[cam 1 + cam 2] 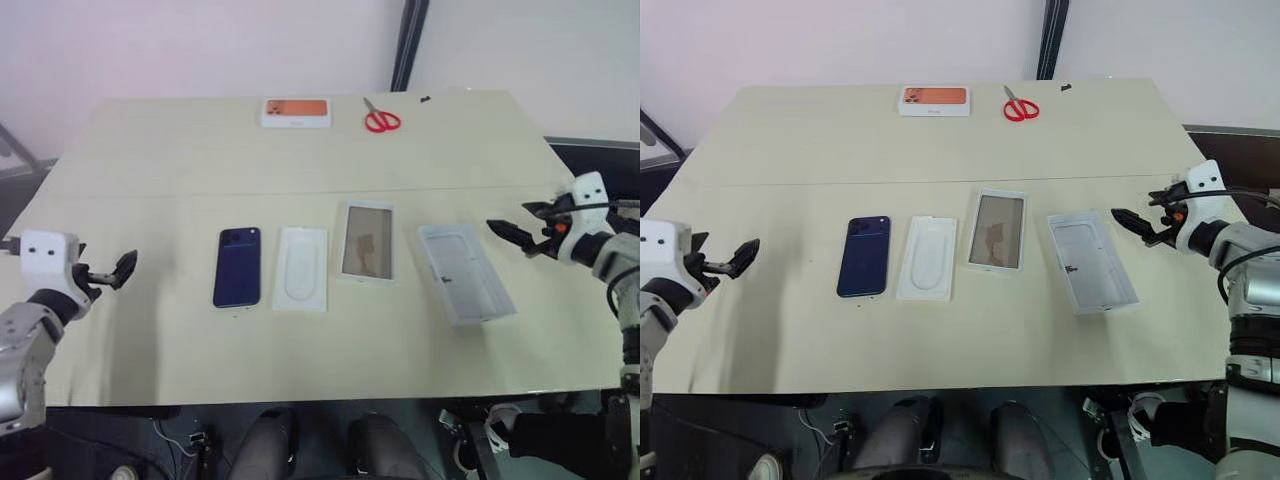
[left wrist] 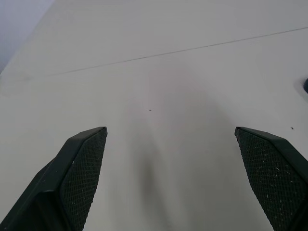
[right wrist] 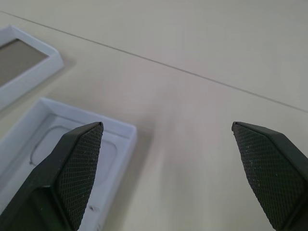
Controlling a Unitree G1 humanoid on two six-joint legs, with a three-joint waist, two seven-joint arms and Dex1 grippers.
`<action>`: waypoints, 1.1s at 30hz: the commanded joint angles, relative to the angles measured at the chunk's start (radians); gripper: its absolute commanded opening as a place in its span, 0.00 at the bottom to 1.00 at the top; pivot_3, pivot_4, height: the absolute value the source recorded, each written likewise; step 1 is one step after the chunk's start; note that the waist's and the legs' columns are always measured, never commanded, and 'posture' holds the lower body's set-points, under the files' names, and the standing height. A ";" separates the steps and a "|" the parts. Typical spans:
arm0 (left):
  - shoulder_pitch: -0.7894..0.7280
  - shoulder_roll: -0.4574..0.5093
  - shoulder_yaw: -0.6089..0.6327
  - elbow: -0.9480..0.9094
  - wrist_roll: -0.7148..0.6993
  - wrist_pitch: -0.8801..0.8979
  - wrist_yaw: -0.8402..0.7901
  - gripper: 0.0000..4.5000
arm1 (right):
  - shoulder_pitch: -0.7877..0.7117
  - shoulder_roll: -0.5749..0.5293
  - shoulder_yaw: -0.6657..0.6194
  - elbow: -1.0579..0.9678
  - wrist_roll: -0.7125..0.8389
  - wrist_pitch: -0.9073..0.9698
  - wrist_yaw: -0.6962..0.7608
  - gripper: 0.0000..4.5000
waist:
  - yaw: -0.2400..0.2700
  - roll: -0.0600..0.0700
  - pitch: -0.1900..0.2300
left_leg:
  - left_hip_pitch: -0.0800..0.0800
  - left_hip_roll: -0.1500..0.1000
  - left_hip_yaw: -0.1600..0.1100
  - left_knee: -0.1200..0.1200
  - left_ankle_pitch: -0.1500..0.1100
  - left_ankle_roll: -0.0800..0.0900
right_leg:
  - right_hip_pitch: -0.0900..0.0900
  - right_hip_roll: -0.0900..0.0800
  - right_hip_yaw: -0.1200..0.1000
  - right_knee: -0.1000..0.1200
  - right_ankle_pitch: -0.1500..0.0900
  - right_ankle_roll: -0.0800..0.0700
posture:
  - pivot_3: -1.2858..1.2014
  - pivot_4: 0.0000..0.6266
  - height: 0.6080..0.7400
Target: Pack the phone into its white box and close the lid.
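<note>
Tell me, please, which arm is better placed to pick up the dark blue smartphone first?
Probably left: the open left pincer hovers on the same side as the slim dark navy-blue smartphone; the open right pincer sits beyond the pale grey-lined lid.

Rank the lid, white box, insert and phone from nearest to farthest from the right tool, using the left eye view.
From the right tool:
1. Lid, just beside it.
2. White box, mid-table.
3. Insert, left of the box.
4. Phone, farthest left.
</note>
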 commanded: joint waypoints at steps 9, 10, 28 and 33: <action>0.009 -0.006 0.035 -0.102 -0.026 0.038 0.034 1.00 | -0.042 0.043 0.026 -0.024 0.001 -0.032 0.004 0.99 | -0.002 0.000 0.000 | 0.000 0.000 0.000 0.000 0.000 0.000 | 0.000 0.000 0.000 0.000 0.000 0.000 | 0.52 0.24 1.00; 0.001 -0.009 0.029 -0.111 -0.035 0.051 0.038 1.00 | -0.040 0.050 0.031 -0.036 0.003 -0.030 0.004 0.99 | -0.002 0.000 0.000 | 0.000 0.000 0.000 0.000 0.000 0.000 | 0.000 0.000 0.000 0.000 0.000 0.000 | 0.52 0.24 1.00; -0.436 -0.136 -0.330 -0.223 -0.299 0.611 0.101 1.00 | 0.083 0.161 0.181 -0.598 0.047 0.146 -0.030 0.99 | 0.012 0.000 0.000 | -0.001 0.000 0.000 0.002 0.002 -0.004 | 0.000 0.000 0.000 0.000 0.000 0.000 | 0.52 0.24 1.00; -0.551 -0.248 -0.285 -0.163 -0.340 0.826 0.202 1.00 | 0.071 0.179 0.212 -0.629 0.047 0.156 -0.035 0.99 | 0.011 -0.001 0.000 | -0.001 0.000 0.000 0.002 0.002 -0.004 | 0.000 0.001 0.000 0.001 0.000 0.000 | 0.52 0.24 1.00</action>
